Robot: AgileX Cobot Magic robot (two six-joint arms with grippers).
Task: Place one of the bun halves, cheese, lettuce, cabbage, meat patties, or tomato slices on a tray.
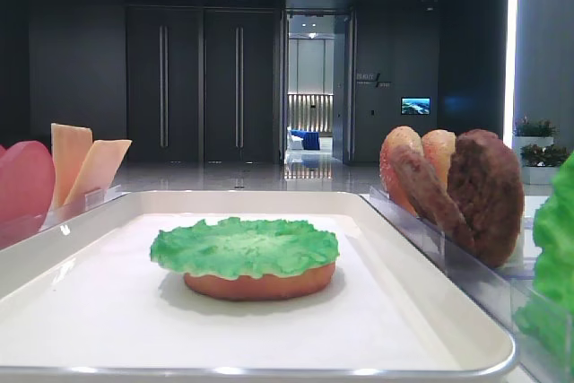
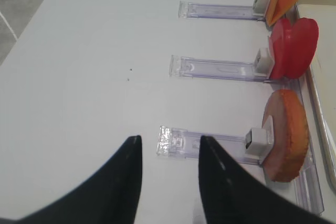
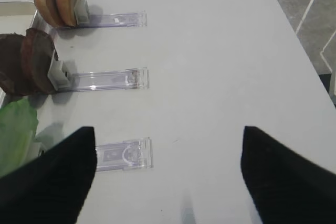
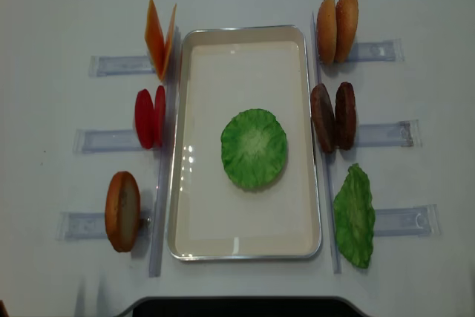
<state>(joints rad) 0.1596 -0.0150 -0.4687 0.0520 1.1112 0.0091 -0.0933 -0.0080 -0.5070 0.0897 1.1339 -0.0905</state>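
Already the tray (image 4: pixel 245 246) holds a lettuce leaf (image 4: pixel 254 148) atop a bun half (image 1: pixel 260 282); racked meat patties (image 4: pixel 333 116) look stiff, light, best pinched by the rim; right gripper (image 3: pixel 168 174) spread wide, left gripper (image 2: pixel 169 179) parted, both empty.

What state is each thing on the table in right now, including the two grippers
tray: flat on the table, holding a stack
lettuce: lying flat on a bun half, mid-tray
spare lettuce: leaning in its rack, right of tray
meat patties: upright in rack
bun halves: upright in rack
single bun: upright in rack
tomato slices: upright
cheese: upright
right gripper: open, empty
left gripper: open, empty
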